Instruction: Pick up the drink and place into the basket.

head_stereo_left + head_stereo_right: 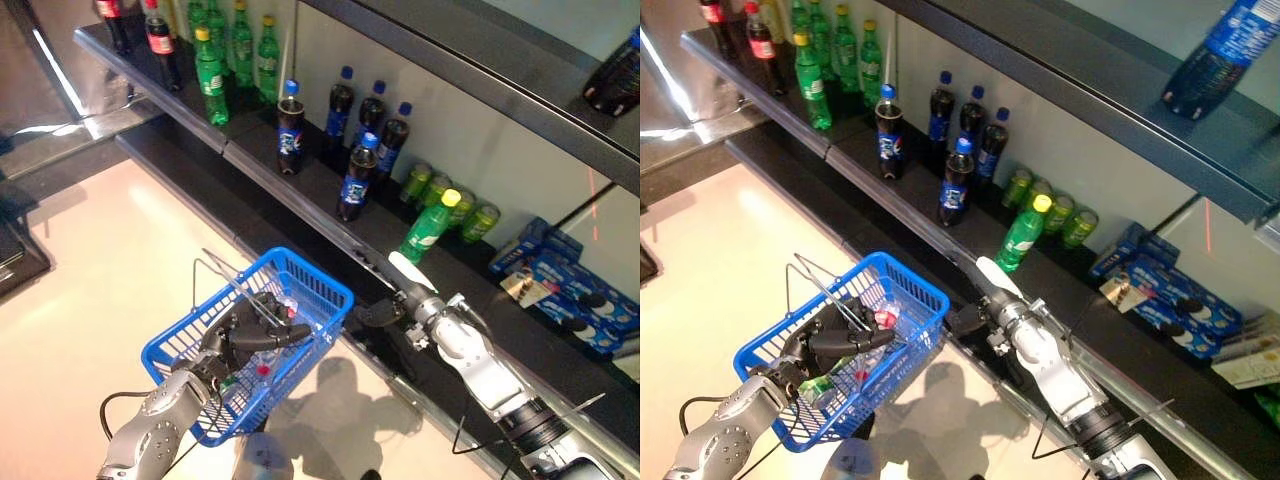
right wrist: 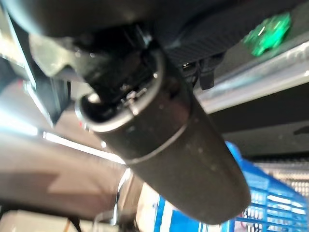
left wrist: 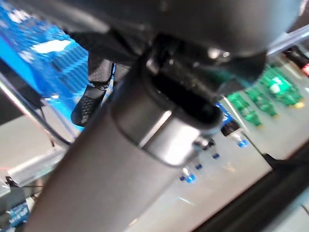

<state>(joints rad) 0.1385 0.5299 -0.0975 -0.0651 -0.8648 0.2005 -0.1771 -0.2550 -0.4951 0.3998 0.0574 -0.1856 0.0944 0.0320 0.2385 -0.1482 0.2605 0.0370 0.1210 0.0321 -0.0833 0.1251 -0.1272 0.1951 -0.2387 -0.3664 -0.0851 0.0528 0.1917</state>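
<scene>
My left hand [image 1: 245, 335] is shut on the thin wire handles of the blue basket [image 1: 315, 275], which is raised in front of me, just off the shelf's front edge. Inside the basket lie a clear bottle with a red cap [image 1: 262, 368] and a green drink [image 1: 228, 380]. A green bottle with a yellow cap [image 1: 428, 232] stands on the lower shelf. My right hand [image 1: 422, 308] is open and empty at the shelf's front edge, just below that bottle, its black fingers pointing left toward the basket. The basket also shows in the right wrist view [image 2: 270, 203].
On the dark lower shelf [image 1: 300, 215] stand dark cola bottles with blue caps [image 1: 357, 180], green cans [image 1: 450, 200] behind the green bottle, blue boxes [image 1: 570, 280] to the right, and green bottles [image 1: 210, 75] and red-capped bottles [image 1: 160, 40] at the far left. An upper shelf [image 1: 1120, 90] overhangs.
</scene>
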